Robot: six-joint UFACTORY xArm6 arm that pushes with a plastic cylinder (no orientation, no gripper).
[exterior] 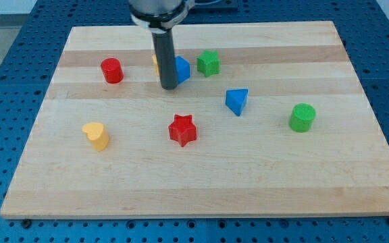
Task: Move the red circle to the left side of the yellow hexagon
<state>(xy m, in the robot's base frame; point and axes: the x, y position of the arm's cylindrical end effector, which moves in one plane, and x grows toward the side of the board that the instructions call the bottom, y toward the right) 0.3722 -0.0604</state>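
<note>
The red circle (112,70) stands near the board's upper left. The yellow hexagon (156,63) is mostly hidden behind my rod; only a yellow sliver shows at the rod's left edge. My tip (169,87) rests on the board just below that sliver and right of the red circle, touching or nearly touching a blue block (182,69) on its right. The red circle is apart from the rod, about one rod-length to its left.
A green star-like block (209,63) sits right of the blue block. A blue triangle (237,101), a green cylinder (302,117), a red star (182,130) and a yellow heart-like block (96,135) lie lower down on the wooden board (201,182).
</note>
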